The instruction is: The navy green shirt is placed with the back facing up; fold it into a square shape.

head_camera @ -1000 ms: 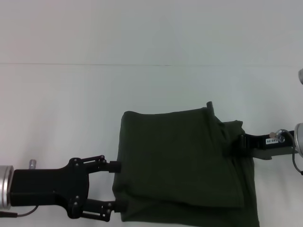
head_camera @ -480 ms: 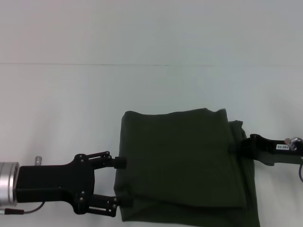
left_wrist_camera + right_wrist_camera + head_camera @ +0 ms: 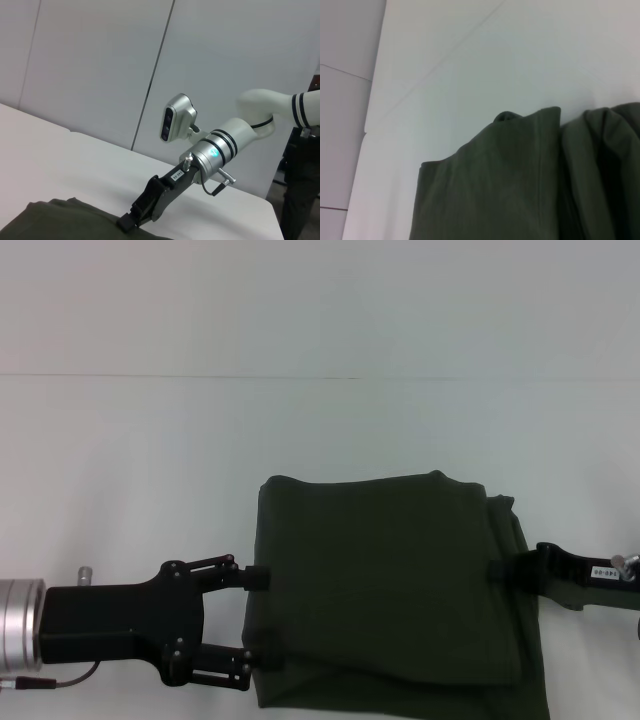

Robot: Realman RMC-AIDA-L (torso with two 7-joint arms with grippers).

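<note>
White table (image 3: 150, 460): flat, spans the whole head view, with a faint seam line running across its far part.

Navy green shirt (image 3: 385, 585): lies on the table, near the robot and right of centre. It is folded into a roughly square stack, plain side up. Layers are visible; a lower layer juts out along the near edge and along the right side, where the cloth bunches in loose folds. The right wrist view shows the same layered edges (image 3: 520, 175).

Left gripper (image 3: 258, 620): black, lying low over the table, reaching in from the left. Its two fingers are spread apart, and both fingertips touch the shirt's left edge, one farther from the robot and one nearer. No cloth is pinched between them.

Right gripper (image 3: 497, 571): black, reaching in from the right at the shirt's right side. Its tip rests on the cloth, as the left wrist view (image 3: 127, 221) also shows. Its fingers are closed.
</note>
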